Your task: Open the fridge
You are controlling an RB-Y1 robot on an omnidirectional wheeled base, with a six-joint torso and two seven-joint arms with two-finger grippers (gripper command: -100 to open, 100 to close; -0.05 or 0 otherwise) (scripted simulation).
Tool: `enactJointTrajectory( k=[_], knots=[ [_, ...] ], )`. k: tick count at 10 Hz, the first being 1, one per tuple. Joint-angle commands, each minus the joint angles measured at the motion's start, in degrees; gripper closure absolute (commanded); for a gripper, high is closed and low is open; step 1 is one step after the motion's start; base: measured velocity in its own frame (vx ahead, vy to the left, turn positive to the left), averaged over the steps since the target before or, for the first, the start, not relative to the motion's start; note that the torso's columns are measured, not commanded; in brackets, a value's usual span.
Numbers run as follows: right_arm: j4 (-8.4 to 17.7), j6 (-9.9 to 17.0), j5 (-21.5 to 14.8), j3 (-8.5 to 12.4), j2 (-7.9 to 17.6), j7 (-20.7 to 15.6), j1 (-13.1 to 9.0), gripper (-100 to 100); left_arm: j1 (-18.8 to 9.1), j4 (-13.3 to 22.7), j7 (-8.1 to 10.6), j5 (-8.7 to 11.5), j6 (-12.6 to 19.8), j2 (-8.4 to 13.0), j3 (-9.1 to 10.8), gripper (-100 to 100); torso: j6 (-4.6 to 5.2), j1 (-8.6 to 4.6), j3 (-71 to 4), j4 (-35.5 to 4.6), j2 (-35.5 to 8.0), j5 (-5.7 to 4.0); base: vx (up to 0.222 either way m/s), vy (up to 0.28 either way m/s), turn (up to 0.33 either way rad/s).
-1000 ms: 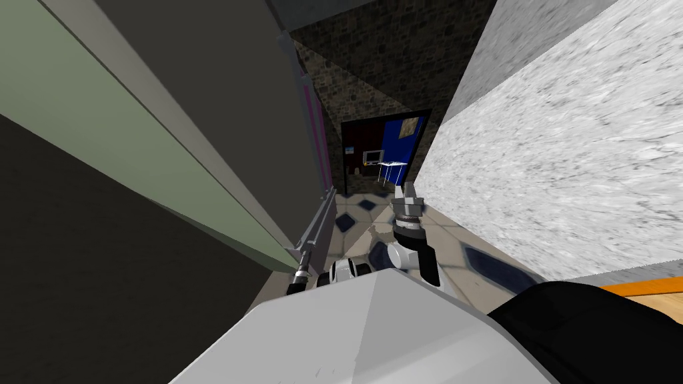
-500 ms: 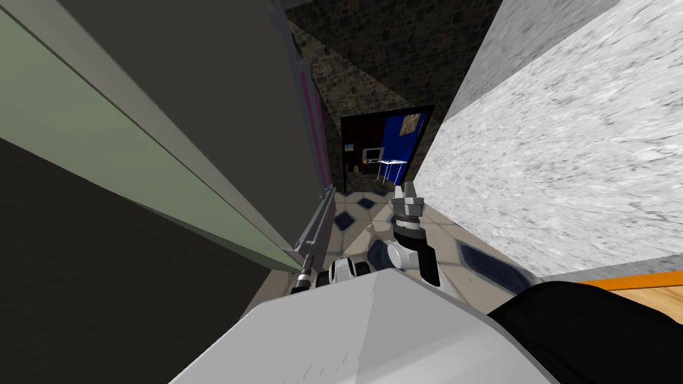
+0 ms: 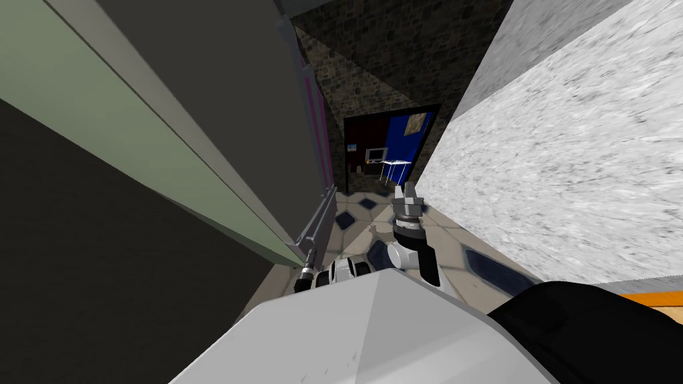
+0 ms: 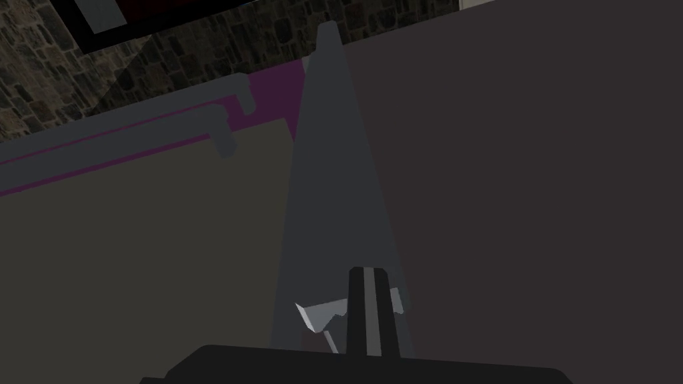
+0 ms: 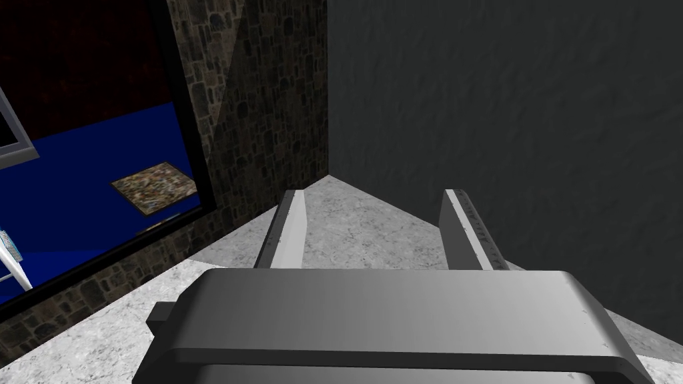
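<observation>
Gripping grey fridge handle (image 4: 333, 200), left pincer (image 4: 350, 310) clamped around it, right pincer (image 5: 373, 197) splayed, well apart.

The left pincer (image 4: 349, 311) sits at the near end of a long grey fridge handle (image 4: 333, 187), and its dark fingers are close together, with a pale strip between them. A dark grey door (image 4: 533, 200) flanks the handle on one side and an olive-grey panel (image 4: 133, 267) on the other. Beyond the panel lie two grey bars (image 4: 133, 127), a magenta strip (image 4: 273, 87) and a stone wall (image 4: 200, 47).
</observation>
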State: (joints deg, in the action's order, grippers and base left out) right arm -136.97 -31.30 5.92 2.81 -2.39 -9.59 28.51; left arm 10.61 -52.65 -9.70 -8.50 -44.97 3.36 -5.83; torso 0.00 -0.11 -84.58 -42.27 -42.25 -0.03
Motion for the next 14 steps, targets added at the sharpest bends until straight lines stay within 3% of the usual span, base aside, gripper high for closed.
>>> enactJointTrajectory(
  k=[1,2,3,5,6,9,10,11,14],
  knots=[
    [0.0,0.0,0.0,0.0,0.0,0.0,0.0,0,-3.1,3.3,-0.35,-0.4,0.0,-0.9,-0.07,100,0.00,0.08,0.0,0.0,0.0,0.02,-0.061,-0.046,0.030],
    [0.0,0.0,0.0,0.0,0.0,0.0,0.0,0,-5.1,5.0,-0.43,-0.7,0.2,-1.3,-0.11,100,0.01,0.21,0.0,0.0,0.0,0.05,-0.059,-0.034,0.088],
    [0.0,0.0,0.0,0.0,0.0,0.0,0.0,0,-5.1,5.0,-0.43,-0.7,0.2,-1.3,-0.11,100,-0.01,0.22,0.0,0.0,0.0,0.06,-0.050,-0.028,0.045],
    [0.0,0.0,0.0,0.0,0.0,0.0,0.0,0,-8.8,8.3,-0.61,-1.2,0.6,-2.1,-0.18,100,0.00,0.12,0.0,0.0,0.0,0.03,-0.072,-0.041,0.105],
    [0.0,0.0,0.0,0.0,0.0,0.0,0.0,0,-9.0,8.4,-0.61,-1.2,0.6,-2.1,-0.18,100,0.00,0.03,0.0,0.0,-0.1,0.01,-0.053,-0.045,0.062],
    [0.0,0.0,0.0,0.0,0.0,0.0,0.0,0,-14.6,13.6,-0.87,-2.0,1.1,-3.3,-0.30,100,-0.01,0.09,0.0,0.0,-0.1,0.02,-0.079,-0.052,0.127],
    [0.0,0.0,0.0,0.0,0.0,0.0,0.0,0,-14.1,13.9,-0.96,-1.7,0.2,-3.1,-0.04,100,0.00,0.05,0.1,0.0,-0.1,0.01,-0.045,-0.034,0.022],
    [0.0,0.0,0.0,0.0,0.0,0.0,0.0,0,-14.4,14.3,-0.91,-1.7,0.2,-0.5,-0.04,-100,0.00,0.18,0.0,0.0,0.0,0.04,-0.005,-0.003,-0.011],
    [0.0,0.0,0.0,0.0,0.0,0.0,0.0,0,-14.8,14.2,-0.76,-1.7,0.5,3.1,-0.07,-100,-0.01,0.22,-0.1,0.0,0.1,0.06,0.014,0.031,-0.002]
  ],
)
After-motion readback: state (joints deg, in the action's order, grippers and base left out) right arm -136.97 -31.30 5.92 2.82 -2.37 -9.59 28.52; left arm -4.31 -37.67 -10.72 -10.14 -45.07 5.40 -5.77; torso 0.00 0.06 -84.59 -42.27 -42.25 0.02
